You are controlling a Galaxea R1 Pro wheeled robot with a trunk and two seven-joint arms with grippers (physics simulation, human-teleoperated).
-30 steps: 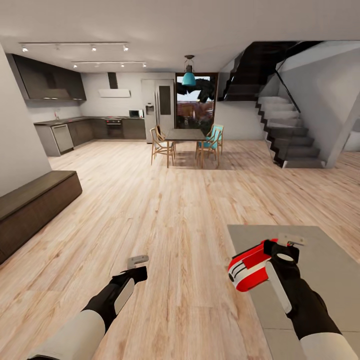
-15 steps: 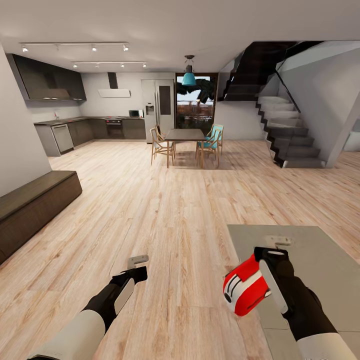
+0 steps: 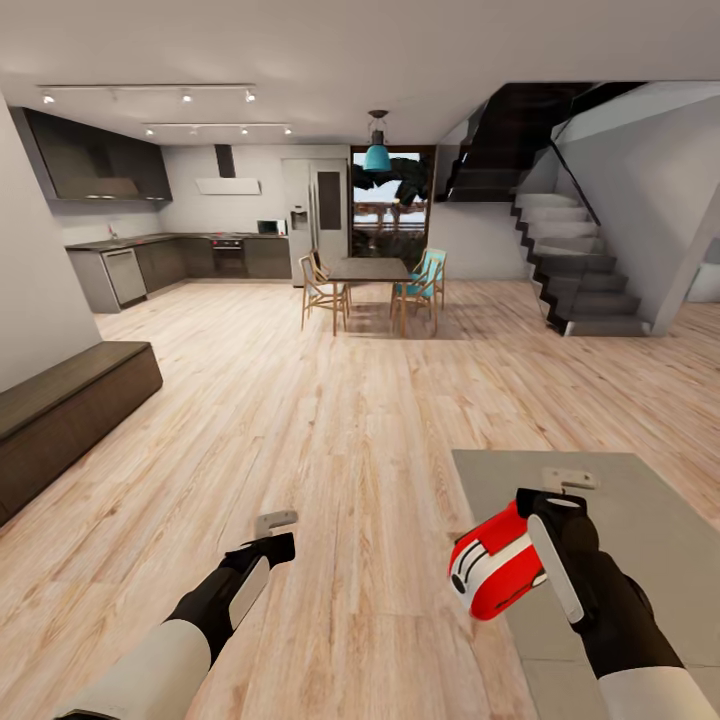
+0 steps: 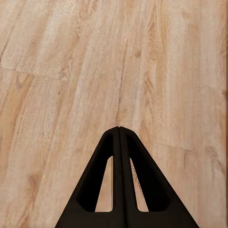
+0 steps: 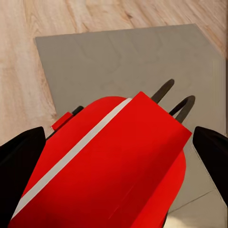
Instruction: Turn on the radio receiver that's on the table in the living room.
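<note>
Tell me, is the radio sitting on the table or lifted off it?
Lifted. The radio is clamped in the right tool, tilted, above the table's near edge, partly over floor.

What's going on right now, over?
Right gripper shut on radio receiver, lifted above table. Left gripper shut, empty, over floor. Nothing in the way.

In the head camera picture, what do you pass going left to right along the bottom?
Left gripper → bare wood floor → red radio → right gripper, at the grey table.
</note>
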